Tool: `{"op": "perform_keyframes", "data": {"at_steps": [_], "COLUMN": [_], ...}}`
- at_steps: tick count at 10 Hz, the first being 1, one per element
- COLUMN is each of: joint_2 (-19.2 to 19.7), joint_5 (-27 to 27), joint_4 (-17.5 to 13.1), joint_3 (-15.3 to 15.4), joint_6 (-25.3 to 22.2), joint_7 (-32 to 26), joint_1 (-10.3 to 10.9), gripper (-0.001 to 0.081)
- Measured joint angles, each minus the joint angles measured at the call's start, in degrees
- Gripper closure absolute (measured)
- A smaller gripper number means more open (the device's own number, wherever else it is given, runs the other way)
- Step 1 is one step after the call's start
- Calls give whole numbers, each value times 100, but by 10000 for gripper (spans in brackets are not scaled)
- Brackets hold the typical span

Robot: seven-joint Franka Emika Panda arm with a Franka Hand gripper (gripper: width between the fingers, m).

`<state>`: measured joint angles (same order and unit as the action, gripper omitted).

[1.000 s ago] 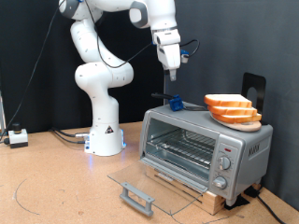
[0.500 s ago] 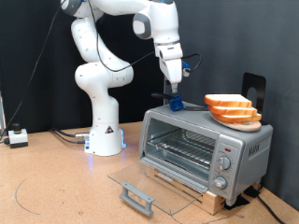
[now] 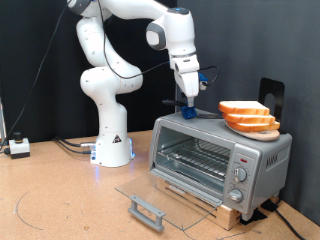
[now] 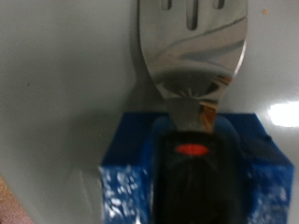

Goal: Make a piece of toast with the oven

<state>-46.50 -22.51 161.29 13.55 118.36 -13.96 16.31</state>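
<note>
Toward the desk's right edge in the exterior view sits the oven (image 3: pixel 218 160), raised on a wooden block, its glass door (image 3: pixel 160 197) already swung down flat and the wire rack (image 3: pixel 192 160) inside bare. Bread slices (image 3: pixel 247 117) are stacked on a board on the oven roof, so none is loaded yet. Above the roof's back-left corner, the gripper (image 3: pixel 188 98) hangs directly over a spatula (image 4: pixel 192 56) lying in a blue holder (image 4: pixel 192 173), which fills the wrist view. Whether the fingers are apart or together, I cannot tell. Opening looks done; loading, closing and setting the knobs (image 3: pixel 238 178) appear to remain.
</note>
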Motion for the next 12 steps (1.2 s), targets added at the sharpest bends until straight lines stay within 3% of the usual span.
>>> {"op": "perform_keyframes", "data": {"at_steps": [5, 12], "joint_2": [3, -21], "joint_5": [-367, -406], "joint_4": [174, 390], "joint_3": [85, 53], "joint_6": [462, 528], "joint_7": [1, -22], "joint_1": [41, -6], "gripper": [-5, -5]}}
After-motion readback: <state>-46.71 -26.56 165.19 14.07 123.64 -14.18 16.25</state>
